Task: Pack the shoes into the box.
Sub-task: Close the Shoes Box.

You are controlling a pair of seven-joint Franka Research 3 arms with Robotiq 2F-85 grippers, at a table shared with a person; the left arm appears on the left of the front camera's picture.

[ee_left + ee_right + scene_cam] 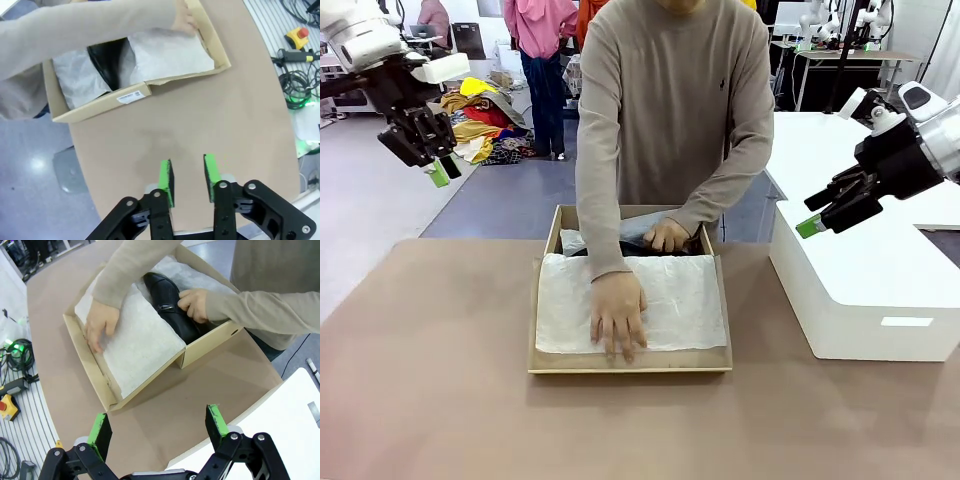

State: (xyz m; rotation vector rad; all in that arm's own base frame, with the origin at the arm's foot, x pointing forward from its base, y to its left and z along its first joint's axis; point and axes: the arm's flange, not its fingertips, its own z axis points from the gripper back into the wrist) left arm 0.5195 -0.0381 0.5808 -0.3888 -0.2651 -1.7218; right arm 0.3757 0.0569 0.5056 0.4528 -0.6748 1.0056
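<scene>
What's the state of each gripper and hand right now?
Left gripper: partly open, empty.
Right gripper: wide open, empty.
Person's near hand: flat on the tissue paper.
Person's far hand: gripping a shoe in the box.

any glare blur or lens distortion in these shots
Front view: soft, even light, no hard shadows around the box. Left wrist view: a glare spot on the blue floor, and the table edge bows from the wide lens. Right wrist view: highlights on the glossy shoe, all sharp.
</scene>
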